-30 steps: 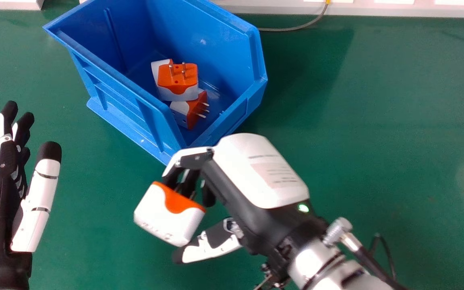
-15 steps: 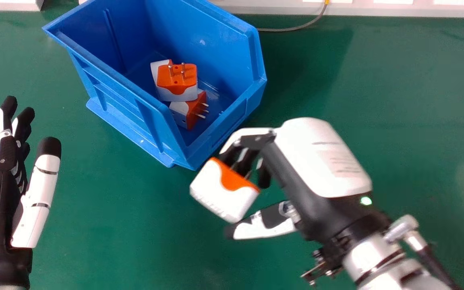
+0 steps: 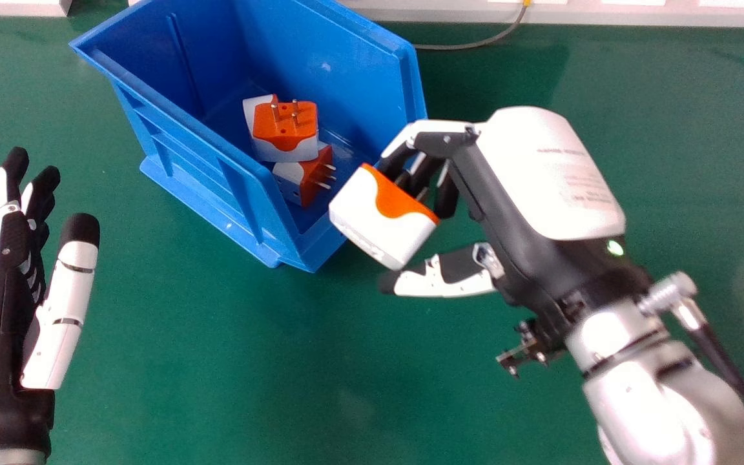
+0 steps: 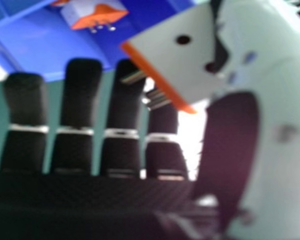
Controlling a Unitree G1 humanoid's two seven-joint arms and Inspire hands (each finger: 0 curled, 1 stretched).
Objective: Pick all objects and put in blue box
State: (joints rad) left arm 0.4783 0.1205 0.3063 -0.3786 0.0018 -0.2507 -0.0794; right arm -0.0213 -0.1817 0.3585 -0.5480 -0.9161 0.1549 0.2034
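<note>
In the head view, my right hand (image 3: 520, 187) is curled round a white and orange adapter (image 3: 382, 216), at the near right corner of the blue box (image 3: 217, 174). The right hand view shows the held adapter (image 4: 175, 55) between the thumb and fingers of my right hand (image 4: 80, 150), its pins towards the fingers. Inside the box lie two similar adapters: one (image 3: 285, 129) with pins up, resting against another (image 3: 307, 175) with pins sideways. My left hand (image 3: 7, 310) is open at the left edge, its fingers straight, holding nothing.
Green table surface (image 3: 217, 381) surrounds the box. Along the far edge runs a white ledge (image 3: 604, 14), with a thin grey cable (image 3: 469, 46) curving behind the box. Another cable (image 3: 721, 361) trails from my right wrist.
My right hand has moved right and then away from me across the table, carrying the adapter up to the box's near right corner. The left hand has shifted slightly forward.
</note>
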